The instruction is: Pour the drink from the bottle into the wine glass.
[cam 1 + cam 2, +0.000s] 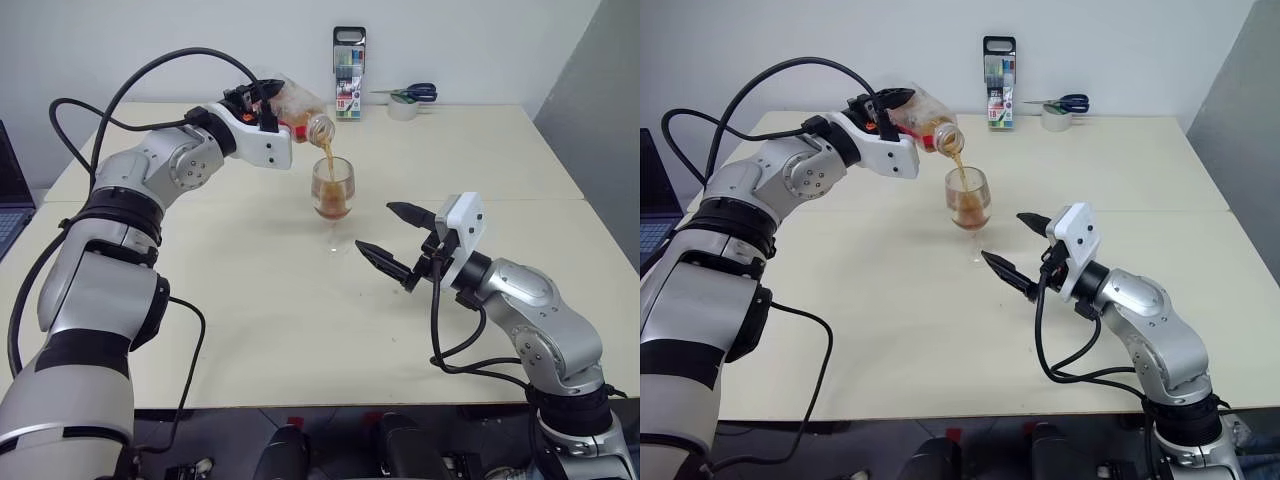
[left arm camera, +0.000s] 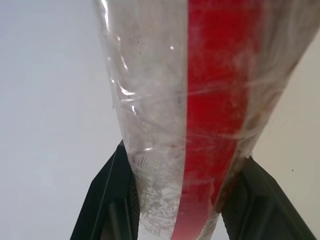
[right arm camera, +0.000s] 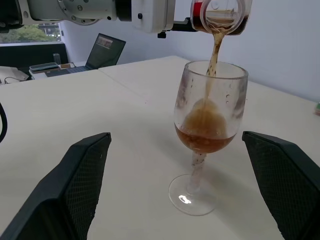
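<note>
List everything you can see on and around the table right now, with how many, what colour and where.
clear plastic bottle with red label: one, tilted above the glass, held in the left gripper
amber-red drink: one stream falling from the bottle mouth, pooled in the glass bowl
clear stemmed wine glass: one, upright mid-table
tall marker-pen case: one, black-framed, standing at the far edge
blue-handled scissors: one, lying on the tape roll
white tape roll: one, far edge
laptop: one, dark, off to the left
cream table: one
left gripper: jaws shut on the bottle
right gripper: jaws open, beside the glass
</note>
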You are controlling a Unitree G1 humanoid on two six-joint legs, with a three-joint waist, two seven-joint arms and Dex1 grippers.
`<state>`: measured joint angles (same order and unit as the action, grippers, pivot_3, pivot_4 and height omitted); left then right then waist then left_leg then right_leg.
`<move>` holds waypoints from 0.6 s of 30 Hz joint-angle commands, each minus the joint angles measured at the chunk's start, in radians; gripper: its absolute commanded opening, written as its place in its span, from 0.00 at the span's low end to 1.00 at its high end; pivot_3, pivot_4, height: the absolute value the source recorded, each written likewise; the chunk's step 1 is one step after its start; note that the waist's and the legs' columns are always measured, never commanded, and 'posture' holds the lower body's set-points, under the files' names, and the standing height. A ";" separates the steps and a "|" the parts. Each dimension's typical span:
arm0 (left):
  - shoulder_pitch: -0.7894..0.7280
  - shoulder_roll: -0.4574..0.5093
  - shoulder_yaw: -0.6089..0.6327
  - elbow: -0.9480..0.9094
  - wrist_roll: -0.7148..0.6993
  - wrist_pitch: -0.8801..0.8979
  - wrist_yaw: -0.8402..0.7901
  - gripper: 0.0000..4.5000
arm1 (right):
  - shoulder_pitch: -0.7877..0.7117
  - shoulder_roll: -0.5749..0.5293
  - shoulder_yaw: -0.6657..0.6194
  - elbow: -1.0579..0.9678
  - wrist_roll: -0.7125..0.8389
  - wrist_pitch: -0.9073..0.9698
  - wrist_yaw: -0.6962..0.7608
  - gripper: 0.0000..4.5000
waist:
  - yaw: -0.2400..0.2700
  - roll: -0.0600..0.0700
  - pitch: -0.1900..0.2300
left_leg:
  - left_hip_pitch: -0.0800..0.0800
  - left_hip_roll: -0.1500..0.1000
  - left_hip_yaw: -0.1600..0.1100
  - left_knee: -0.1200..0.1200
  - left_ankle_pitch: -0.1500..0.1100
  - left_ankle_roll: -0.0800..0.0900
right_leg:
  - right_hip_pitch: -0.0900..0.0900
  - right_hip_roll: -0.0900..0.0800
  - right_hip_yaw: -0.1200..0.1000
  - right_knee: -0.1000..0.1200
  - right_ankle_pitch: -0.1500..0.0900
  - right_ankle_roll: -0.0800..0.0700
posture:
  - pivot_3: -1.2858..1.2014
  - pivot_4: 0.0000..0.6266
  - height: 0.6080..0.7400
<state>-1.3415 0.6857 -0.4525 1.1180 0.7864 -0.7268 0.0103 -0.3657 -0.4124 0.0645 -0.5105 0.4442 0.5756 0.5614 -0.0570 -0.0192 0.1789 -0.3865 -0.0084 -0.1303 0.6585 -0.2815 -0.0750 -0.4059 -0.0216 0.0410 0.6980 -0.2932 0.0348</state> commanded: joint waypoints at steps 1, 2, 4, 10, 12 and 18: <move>-0.050 0.016 0.007 -0.001 -0.007 0.000 0.023 0.37 | -0.004 0.001 0.002 -0.055 0.010 -0.007 -0.005 1.00 | 0.000 0.000 0.000 | 0.000 0.000 0.000 0.000 0.000 0.000 | 0.000 0.000 0.000 0.000 0.000 0.000 | 0.52 0.24 1.00; -0.051 0.016 0.006 0.001 -0.007 0.000 0.023 0.37 | -0.004 0.001 0.002 -0.056 0.010 -0.006 -0.005 1.00 | 0.000 0.000 0.000 | 0.000 0.000 0.000 0.000 0.000 0.000 | 0.000 0.000 0.000 0.000 0.000 0.000 | 0.52 0.24 1.00; -0.054 0.016 0.005 0.002 -0.006 0.000 0.024 0.37 | -0.003 0.002 0.003 -0.058 0.010 -0.005 -0.006 1.00 | 0.000 0.000 0.000 | 0.000 0.000 0.000 0.001 0.000 0.000 | 0.000 0.000 0.000 0.000 0.000 0.000 | 0.52 0.24 1.00; -0.062 0.015 -0.004 0.011 -0.005 0.000 0.030 0.37 | -0.002 0.002 0.005 -0.059 0.012 -0.002 -0.007 1.00 | 0.000 0.000 0.000 | -0.001 0.000 0.000 0.001 0.000 0.000 | 0.000 0.000 0.000 0.000 0.000 0.000 | 0.52 0.24 1.00; -0.063 0.015 -0.005 0.012 -0.005 -0.001 0.031 0.37 | -0.002 0.002 0.005 -0.060 0.011 -0.002 -0.008 1.00 | 0.000 0.000 0.000 | -0.001 0.000 -0.001 0.001 0.000 0.000 | 0.000 0.000 0.000 0.000 0.000 0.000 | 0.52 0.24 1.00; -0.066 0.014 -0.008 0.017 -0.005 -0.001 0.033 0.37 | -0.004 0.004 0.009 -0.058 0.009 -0.002 -0.011 1.00 | 0.000 0.000 0.000 | -0.001 0.000 -0.001 0.001 0.000 0.000 | 0.000 0.000 0.000 0.000 0.000 0.000 | 0.52 0.24 1.00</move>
<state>-1.3650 0.6857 -0.4676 1.1385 0.7879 -0.7272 0.0280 -0.3656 -0.4113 0.0770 -0.5278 0.4454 0.5776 0.5588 -0.0571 -0.0192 0.1789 -0.3876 -0.0087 -0.1309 0.6598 -0.2815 -0.0750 -0.4059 -0.0217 0.0406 0.6983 -0.2932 0.0348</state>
